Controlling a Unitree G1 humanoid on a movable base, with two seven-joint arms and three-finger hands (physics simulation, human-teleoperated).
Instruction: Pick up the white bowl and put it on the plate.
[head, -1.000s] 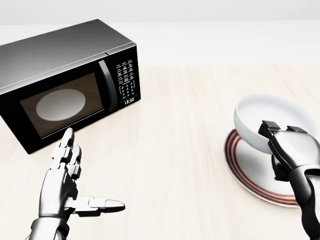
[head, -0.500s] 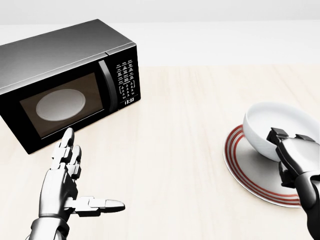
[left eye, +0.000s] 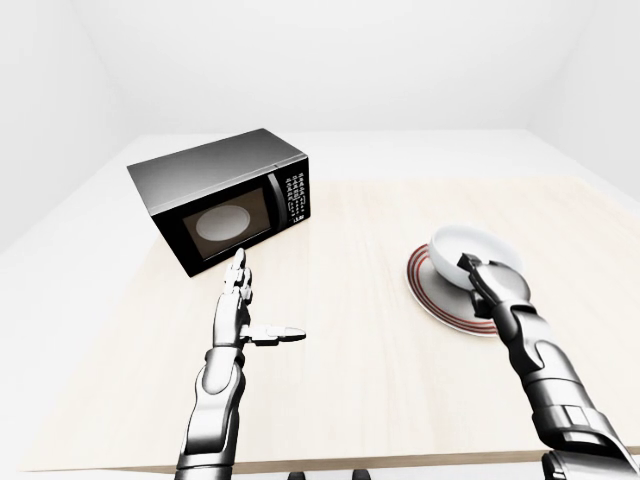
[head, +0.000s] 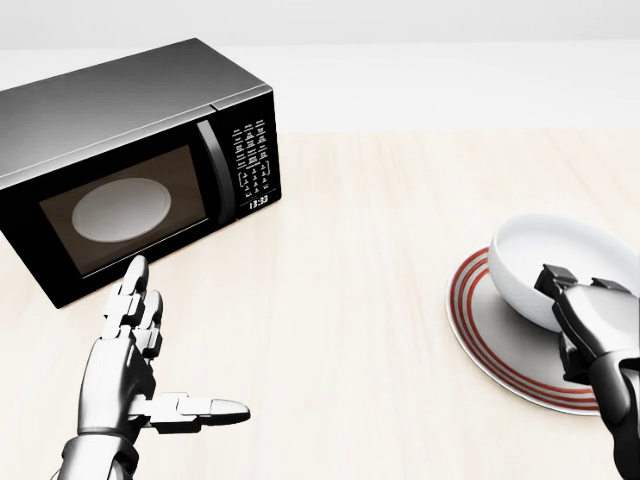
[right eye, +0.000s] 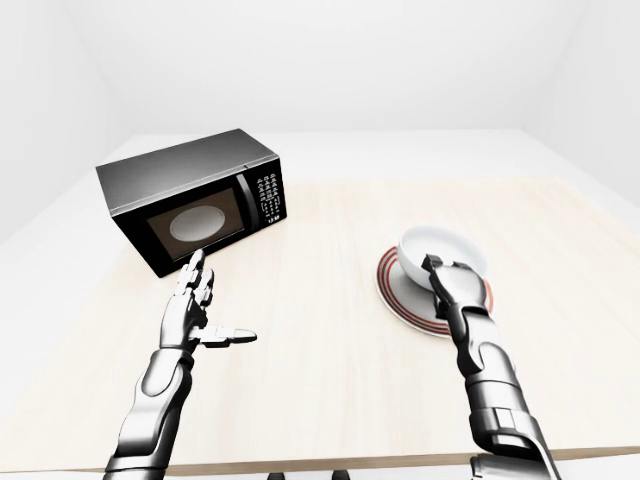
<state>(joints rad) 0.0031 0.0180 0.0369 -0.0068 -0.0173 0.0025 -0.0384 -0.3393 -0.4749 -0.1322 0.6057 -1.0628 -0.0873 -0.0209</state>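
The white bowl sits slightly tilted over the right part of the red-rimmed plate, at the right of the head view. My right hand grips the bowl's near rim, its fingers closed over the edge; the thumb shows below the rim, over the plate. Whether the bowl's base touches the plate I cannot tell. My left hand is open and empty, fingers straight and thumb out, hovering over the table at lower left, just below the microwave.
A black microwave stands at the upper left on the light wooden table, door shut, a white turntable visible inside. The table's near edge shows in the left-eye view.
My right hand has carried the bowl to the right and down, from over the plate's upper part to low over its upper right. The left hand has not moved.
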